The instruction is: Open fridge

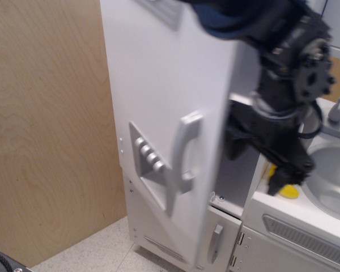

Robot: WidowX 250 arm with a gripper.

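Note:
The fridge [158, 85] is a tall white toy cabinet at the middle. Its large door carries a vertical silver handle [181, 153] and a grey ice-dispenser panel [150, 170]. The door stands swung out toward me and is motion-blurred. A gap at its right edge shows the shaded inside [238, 175]. My black gripper [258, 161] is open and holds nothing. It reaches down just behind the door's free edge, with its left finger [235, 144] close to or against the door's inner side; contact is unclear. The arm's blue sleeve [232, 17] crosses the top.
The small lower door with a short handle [215, 243] is shut. A yellow banana-like toy [288, 191] lies on the white counter beside a grey sink [334, 181] with a faucet [338, 110]. A plywood wall [45, 124] stands at the left. The speckled floor [90, 252] is below.

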